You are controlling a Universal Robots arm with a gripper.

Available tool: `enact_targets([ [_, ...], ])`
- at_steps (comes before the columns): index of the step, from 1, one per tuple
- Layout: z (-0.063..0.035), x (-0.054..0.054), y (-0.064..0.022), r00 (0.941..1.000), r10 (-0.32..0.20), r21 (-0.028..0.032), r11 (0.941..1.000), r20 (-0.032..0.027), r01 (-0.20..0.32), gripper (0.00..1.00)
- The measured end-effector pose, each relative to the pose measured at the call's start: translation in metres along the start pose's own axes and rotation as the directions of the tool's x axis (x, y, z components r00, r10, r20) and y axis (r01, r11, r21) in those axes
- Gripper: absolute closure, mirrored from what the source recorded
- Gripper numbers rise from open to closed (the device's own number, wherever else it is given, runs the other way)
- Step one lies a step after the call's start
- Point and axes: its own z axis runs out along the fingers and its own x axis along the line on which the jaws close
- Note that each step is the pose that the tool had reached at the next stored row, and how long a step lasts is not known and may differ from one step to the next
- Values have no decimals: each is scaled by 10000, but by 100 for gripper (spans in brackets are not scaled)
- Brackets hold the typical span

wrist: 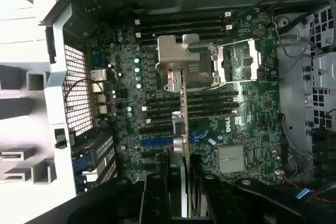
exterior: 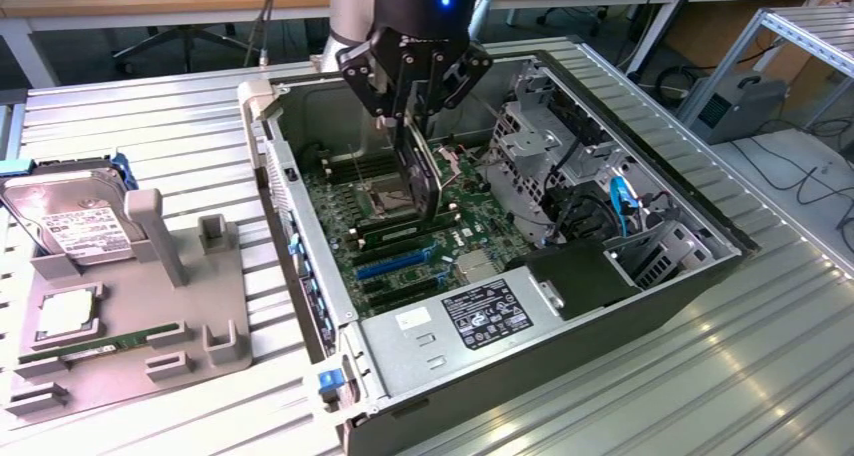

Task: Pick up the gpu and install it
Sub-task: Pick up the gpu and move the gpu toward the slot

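We see the black hand (exterior: 414,111) clamped on the thin flat black gpu card (exterior: 427,176), edge-down over the green motherboard (wrist: 247,103), seemingly to meet a slot.

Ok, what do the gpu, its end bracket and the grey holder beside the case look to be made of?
gpu, held edge-on in the gripper: thin circuit board, matte black. End bracket: likely bare sheet metal, silvery with a dull glare and folded tabs. Grey holder: probably plastic, matte even grey, blocky posts and slots; moulded or printed, I can't tell.
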Motion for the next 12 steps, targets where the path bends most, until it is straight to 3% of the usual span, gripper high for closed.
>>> enact_targets([
  [12,49,-165,17,10000,0,0,10000,0,0,73],
])
